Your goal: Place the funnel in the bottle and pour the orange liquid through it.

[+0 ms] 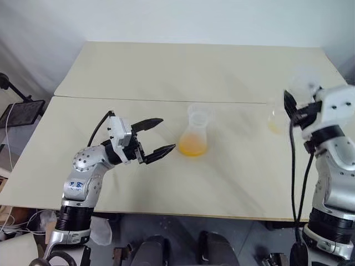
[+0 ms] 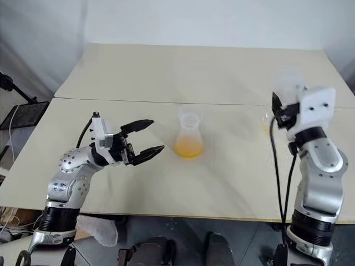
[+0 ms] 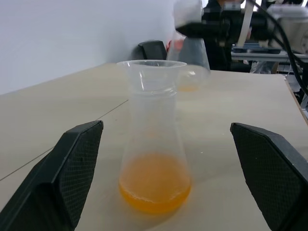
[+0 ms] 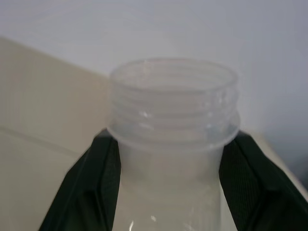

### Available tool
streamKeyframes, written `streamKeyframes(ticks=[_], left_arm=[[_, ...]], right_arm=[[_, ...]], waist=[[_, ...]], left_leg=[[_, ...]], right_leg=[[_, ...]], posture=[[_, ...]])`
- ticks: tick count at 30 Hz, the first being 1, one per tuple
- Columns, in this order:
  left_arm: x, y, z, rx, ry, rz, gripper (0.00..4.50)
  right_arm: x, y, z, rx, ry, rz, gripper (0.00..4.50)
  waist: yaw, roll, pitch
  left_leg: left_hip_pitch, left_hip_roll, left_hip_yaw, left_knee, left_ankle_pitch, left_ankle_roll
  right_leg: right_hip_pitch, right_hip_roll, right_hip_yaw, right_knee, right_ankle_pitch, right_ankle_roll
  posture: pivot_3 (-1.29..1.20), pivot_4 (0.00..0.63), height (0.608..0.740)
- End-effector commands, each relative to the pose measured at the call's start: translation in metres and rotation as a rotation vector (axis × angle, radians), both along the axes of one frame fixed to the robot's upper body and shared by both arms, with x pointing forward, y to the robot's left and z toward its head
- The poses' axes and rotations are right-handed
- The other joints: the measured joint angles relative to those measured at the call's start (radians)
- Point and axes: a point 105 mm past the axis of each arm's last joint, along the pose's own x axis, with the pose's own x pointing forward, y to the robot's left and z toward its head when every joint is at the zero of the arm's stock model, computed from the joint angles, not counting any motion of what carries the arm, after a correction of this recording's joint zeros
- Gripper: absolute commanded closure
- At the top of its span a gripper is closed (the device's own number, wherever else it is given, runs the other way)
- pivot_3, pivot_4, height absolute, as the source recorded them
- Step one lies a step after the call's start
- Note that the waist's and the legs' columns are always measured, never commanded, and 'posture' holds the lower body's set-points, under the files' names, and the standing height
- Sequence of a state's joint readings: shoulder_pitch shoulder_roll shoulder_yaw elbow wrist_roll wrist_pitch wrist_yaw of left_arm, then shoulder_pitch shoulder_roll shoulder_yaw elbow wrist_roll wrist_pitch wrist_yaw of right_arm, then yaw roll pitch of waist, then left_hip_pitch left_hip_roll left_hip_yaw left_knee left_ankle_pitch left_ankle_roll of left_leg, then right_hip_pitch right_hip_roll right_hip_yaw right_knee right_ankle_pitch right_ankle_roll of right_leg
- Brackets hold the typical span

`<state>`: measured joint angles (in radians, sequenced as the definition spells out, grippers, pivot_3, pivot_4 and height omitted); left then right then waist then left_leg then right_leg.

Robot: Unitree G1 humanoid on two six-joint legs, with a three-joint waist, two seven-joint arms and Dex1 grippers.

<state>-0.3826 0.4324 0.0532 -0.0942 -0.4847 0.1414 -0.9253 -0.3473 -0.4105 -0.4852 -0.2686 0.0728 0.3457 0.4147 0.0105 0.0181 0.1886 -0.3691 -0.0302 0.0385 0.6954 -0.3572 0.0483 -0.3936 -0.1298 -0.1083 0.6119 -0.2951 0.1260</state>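
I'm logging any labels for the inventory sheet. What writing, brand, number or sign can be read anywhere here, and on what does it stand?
None can be read.
The bottle with the orange liquid: clear plastic, no label or scale marks.
The flask held in the right pincer: bare threaded neck, no print.
The left arm's shell: a small blue mark, too small to read.
The table: plain, no markings.
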Motion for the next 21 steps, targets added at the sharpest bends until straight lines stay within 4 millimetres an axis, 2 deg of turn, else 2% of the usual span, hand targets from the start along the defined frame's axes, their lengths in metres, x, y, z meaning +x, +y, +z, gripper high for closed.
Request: streamKeyframes(ticks=[1, 3, 10, 13, 16, 21], left_arm=[[0.000, -0.002, 0.005, -0.004, -0.027, -0.016, 0.00], [0.000, -0.003, 0.005, -0.005, -0.028, -0.018, 0.00], [0.000, -0.005, 0.006, -0.009, -0.030, -0.019, 0.00], [-0.001, -0.004, 0.006, -0.010, -0.029, -0.016, 0.00], [-0.002, -0.004, 0.006, -0.010, -0.027, -0.012, 0.00], [-0.002, -0.003, 0.005, -0.008, -0.023, -0.010, 0.00]], right_arm=[[-0.008, -0.019, 0.011, 0.030, -0.084, -0.040, 2.07], [-0.006, -0.032, 0.007, 0.056, -0.091, -0.079, 2.07], [0.002, -0.055, -0.006, 0.090, -0.076, -0.124, 2.07], [0.003, -0.055, -0.009, 0.131, -0.072, -0.092, 1.09], [-0.002, -0.056, -0.003, 0.185, -0.113, -0.076, 0.07], [-0.012, -0.050, 0.006, 0.172, -0.122, -0.021, 0.02]], waist=[[-0.004, 0.000, 0.000], [-0.009, 0.000, 0.000], [-0.011, 0.000, 0.000], [-0.011, 0.000, 0.000], [-0.010, 0.000, 0.000], [-0.009, 0.000, 0.000]], left_leg=[[0.000, 0.000, 0.000, 0.000, 0.000, 0.000], [0.000, 0.000, 0.000, 0.000, 0.000, 0.000], [0.000, 0.000, 0.000, 0.000, 0.000, 0.000], [0.000, 0.001, 0.000, 0.000, 0.000, 0.000], [0.000, 0.001, -0.001, 0.000, 0.000, 0.000], [0.000, 0.001, -0.001, 0.000, 0.000, 0.000]], right_leg=[[0.000, 0.000, 0.000, 0.000, 0.000, 0.000], [0.000, 0.000, 0.000, 0.001, 0.000, 0.000], [0.000, 0.000, 0.001, 0.001, 0.000, 0.000], [0.000, 0.000, 0.001, 0.001, 0.000, 0.000], [0.000, -0.001, 0.001, 0.001, 0.000, 0.000], [0.000, -0.001, 0.002, 0.000, 0.000, 0.000]], posture=[[0.00, 0.150, 0.740], [0.00, 0.150, 0.740], [0.00, 0.150, 0.740], [0.00, 0.150, 0.740], [0.00, 0.150, 0.740], [0.00, 0.150, 0.740]])
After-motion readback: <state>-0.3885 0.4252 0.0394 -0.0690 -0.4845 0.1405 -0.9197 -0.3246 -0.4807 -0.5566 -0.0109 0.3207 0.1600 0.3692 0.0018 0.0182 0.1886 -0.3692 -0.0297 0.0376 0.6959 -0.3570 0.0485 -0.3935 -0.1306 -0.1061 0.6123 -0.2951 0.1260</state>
